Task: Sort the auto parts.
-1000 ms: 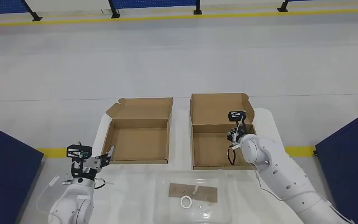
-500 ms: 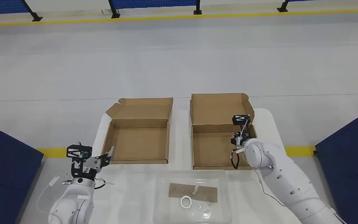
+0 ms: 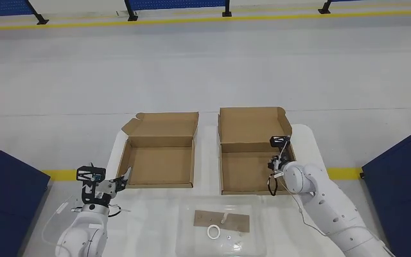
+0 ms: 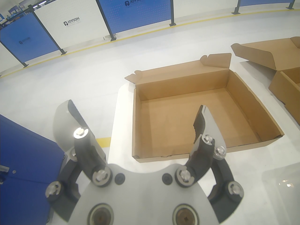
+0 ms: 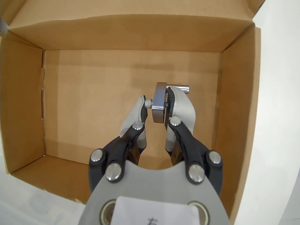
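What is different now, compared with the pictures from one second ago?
The right gripper, shut on a metal part, moved over the right box toward its right wall and slightly nearer the robot. The left gripper stayed open and still; the left box and the tray did not move.

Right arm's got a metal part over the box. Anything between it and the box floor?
Nothing visible. The right end effector grips the metal part over the open cardboard box, and no object lies on the box floor below it.
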You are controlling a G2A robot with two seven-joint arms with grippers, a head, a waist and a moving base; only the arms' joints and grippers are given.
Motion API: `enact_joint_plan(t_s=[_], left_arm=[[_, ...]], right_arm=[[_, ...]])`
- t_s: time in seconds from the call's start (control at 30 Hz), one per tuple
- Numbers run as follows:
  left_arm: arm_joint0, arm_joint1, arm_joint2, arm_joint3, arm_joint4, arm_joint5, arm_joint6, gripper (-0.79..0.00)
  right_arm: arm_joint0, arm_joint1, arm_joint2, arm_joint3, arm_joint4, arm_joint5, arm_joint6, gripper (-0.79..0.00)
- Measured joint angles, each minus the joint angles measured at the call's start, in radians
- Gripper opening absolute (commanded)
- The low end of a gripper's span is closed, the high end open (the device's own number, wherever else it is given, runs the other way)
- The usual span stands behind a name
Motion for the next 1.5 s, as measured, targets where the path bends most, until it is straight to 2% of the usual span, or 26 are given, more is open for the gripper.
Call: enact_joint_plan(t_s=[0.5, 1.07, 1.17, 1.23, 1.4, 1.5], left_arm=[[0.0, 0.0, 0.0, 0.0, 0.0, 0.0, 0.0, 0.0], [0.0, 0.0, 0.0, 0.0, 0.0, 0.0, 0.0, 0.0], [0.0, 0.0, 0.0, 0.0, 0.0, 0.0, 0.0, 0.0], [0.0, 0.0, 0.0, 0.0, 0.0, 0.0, 0.0, 0.0], [0.0, 0.0, 0.0, 0.0, 0.0, 0.0, 0.0, 0.0], [0.0, 0.0, 0.0, 0.0, 0.0, 0.0, 0.0, 0.0]], right_arm=[[0.049, -0.031, -0.041, 0.089, -0.029, 0.008, 0.012, -0.785], [0.041, -0.047, -0.03, 0.1, -0.063, 0.013, 0.023, -0.773], [0.039, -0.049, -0.025, 0.099, -0.066, 0.014, 0.024, -0.751], [0.037, -0.05, -0.023, 0.098, -0.07, 0.011, 0.026, -0.68], [0.034, -0.054, -0.014, 0.097, -0.074, 0.009, 0.032, -0.683], [0.03, -0.055, -0.008, 0.094, -0.076, 0.005, 0.033, -0.631]])
